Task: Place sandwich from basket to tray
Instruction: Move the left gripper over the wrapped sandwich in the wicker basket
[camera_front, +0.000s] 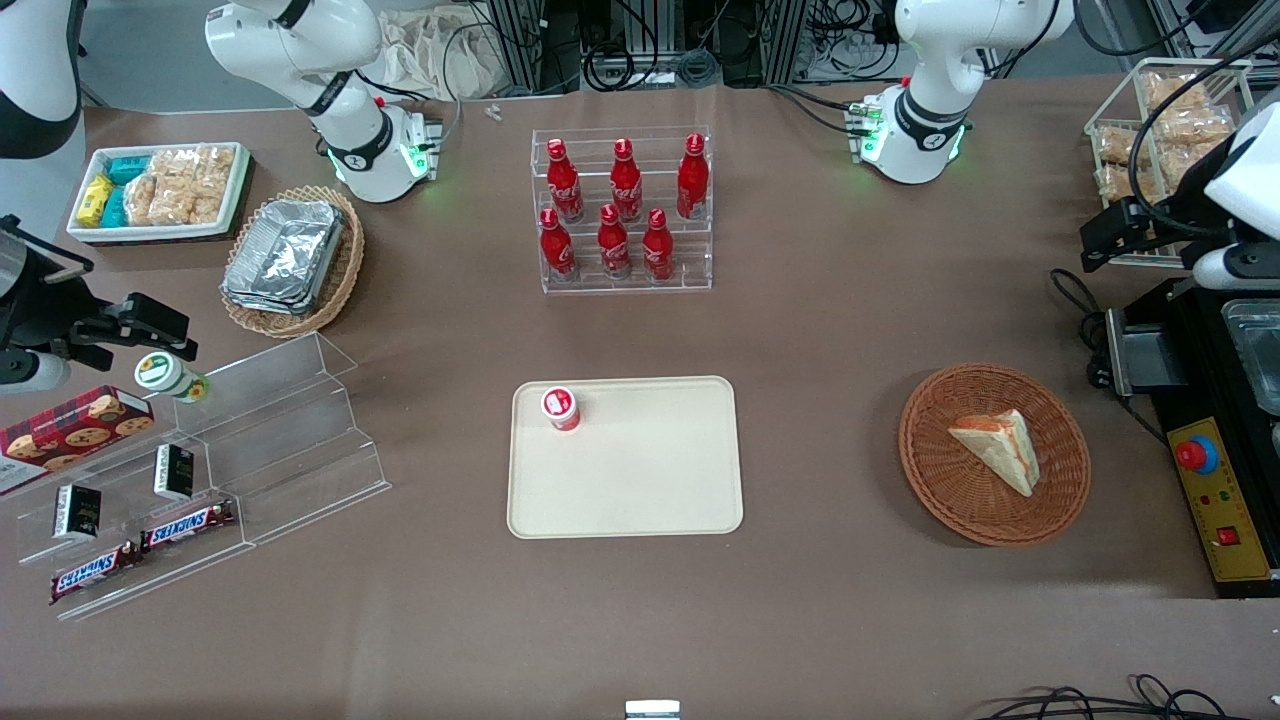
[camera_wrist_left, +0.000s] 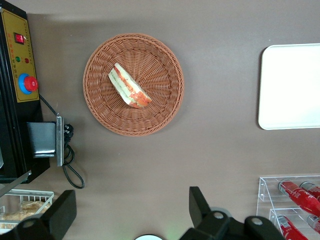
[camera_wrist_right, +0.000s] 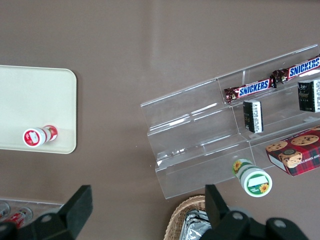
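reddish-brown woven basket (camera_front: 994, 455), white-and-orange sandwich (camera_front: 997, 448), cream tray (camera_front: 640, 480), black gripper (camera_wrist_left: 130, 212)

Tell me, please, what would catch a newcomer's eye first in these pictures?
Probably the sandwich, lying alone in the basket toward the working arm's end of the table. Next, the tray beside it, holding one small red-and-white cup. The open claw hangs above bare table, apart from the basket.
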